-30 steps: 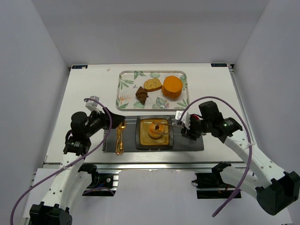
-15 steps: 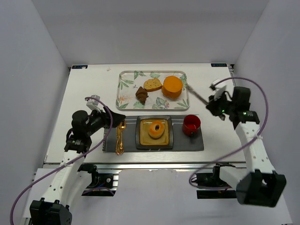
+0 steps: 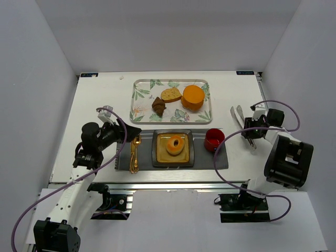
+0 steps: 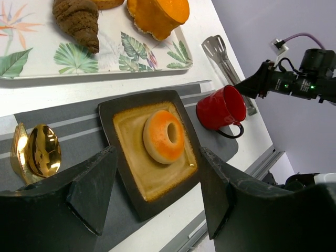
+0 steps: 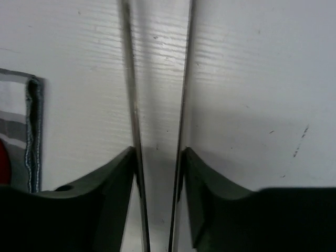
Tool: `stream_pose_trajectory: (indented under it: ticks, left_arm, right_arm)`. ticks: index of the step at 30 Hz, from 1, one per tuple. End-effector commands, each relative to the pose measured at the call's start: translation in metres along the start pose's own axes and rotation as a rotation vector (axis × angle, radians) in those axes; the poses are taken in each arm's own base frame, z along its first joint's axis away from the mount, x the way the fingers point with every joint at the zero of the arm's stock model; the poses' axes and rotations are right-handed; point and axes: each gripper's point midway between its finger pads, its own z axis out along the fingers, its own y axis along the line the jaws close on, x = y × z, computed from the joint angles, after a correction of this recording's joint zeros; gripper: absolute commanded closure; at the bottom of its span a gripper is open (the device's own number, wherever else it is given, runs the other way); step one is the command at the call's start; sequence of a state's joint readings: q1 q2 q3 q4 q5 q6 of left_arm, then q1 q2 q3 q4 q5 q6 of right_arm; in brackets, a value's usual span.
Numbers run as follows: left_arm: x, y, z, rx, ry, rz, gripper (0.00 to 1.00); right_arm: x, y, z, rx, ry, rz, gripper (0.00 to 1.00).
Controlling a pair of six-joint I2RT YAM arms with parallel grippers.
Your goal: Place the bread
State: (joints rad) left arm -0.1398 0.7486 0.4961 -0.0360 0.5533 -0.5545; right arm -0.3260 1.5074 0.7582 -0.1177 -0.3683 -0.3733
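The bread [image 3: 175, 144] is lying on the near dark plate [image 3: 158, 158] as my right gripper [image 3: 251, 130], pinching the tongs [image 3: 237, 116], is pulling away to the right, so placing looks done; my left gripper [image 3: 131, 131] is hanging wide open, empty.

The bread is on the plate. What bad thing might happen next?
The left gripper hangs open right beside the spoon and plate, so a careless move might knock the spoon or shove the plate with the bread. The right gripper holds the tongs not far from the cup; a swing that way might tip it.
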Motion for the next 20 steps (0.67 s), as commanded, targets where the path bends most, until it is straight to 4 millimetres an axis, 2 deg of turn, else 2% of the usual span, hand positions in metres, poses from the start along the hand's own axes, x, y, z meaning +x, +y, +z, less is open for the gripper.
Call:
stream_pose_trajectory:
  ticks: [1, 2, 3, 5, 6, 10, 12, 14, 16, 17, 19, 20]
  left_arm:
    - [0.001, -0.002, -0.002, 0.005, 0.006, 0.014, 0.27]
    - [0.001, -0.002, -0.002, 0.005, 0.005, 0.011, 0.27]
    - [0.001, -0.002, -0.002, 0.005, 0.003, 0.009, 0.27]
    - [0.002, -0.001, -0.001, 0.007, 0.0, 0.001, 0.27]
    - [0.002, -0.002, -0.001, 0.011, 0.0, -0.001, 0.27]
    - [0.002, -0.001, -0.001, 0.007, 0.009, 0.005, 0.27]
    - [-0.002, -0.003, -0.001, 0.003, 0.004, 0.014, 0.27]
    - [-0.003, -0.004, -0.002, 0.001, 0.001, 0.018, 0.27]
    - [-0.001, -0.003, -0.002, 0.001, 0.004, 0.014, 0.27]
    - [0.0, -0.002, -0.002, -0.001, 0.005, 0.01, 0.27]
    - [0.0, -0.003, -0.001, 0.005, 0.009, 0.009, 0.27]
    - [0.0, -0.003, -0.001, 0.007, 0.009, 0.008, 0.27]
  right_arm:
    - [-0.013, -0.014, 0.008, 0.056, -0.054, 0.015, 0.49]
    - [-0.007, -0.014, 0.01, 0.056, -0.04, 0.017, 0.45]
    - [0.001, -0.013, 0.013, 0.047, -0.012, 0.018, 0.36]
    - [0.008, -0.013, 0.015, 0.037, 0.014, 0.001, 0.32]
    - [0.013, -0.011, 0.015, 0.022, 0.037, 0.003, 0.26]
    - [0.01, -0.011, 0.006, 0.012, 0.055, -0.015, 0.17]
    - [-0.005, -0.016, -0.007, 0.023, 0.026, -0.049, 0.11]
    - [-0.015, -0.022, -0.017, 0.085, 0.009, -0.005, 0.11]
    - [-0.037, -0.035, -0.035, 0.17, -0.024, -0.011, 0.11]
    - [-0.041, -0.037, -0.04, 0.188, -0.028, -0.003, 0.11]
    - [-0.065, -0.036, -0.055, 0.196, -0.094, -0.041, 0.11]
    - [-0.075, -0.028, -0.058, 0.153, -0.128, -0.058, 0.11]
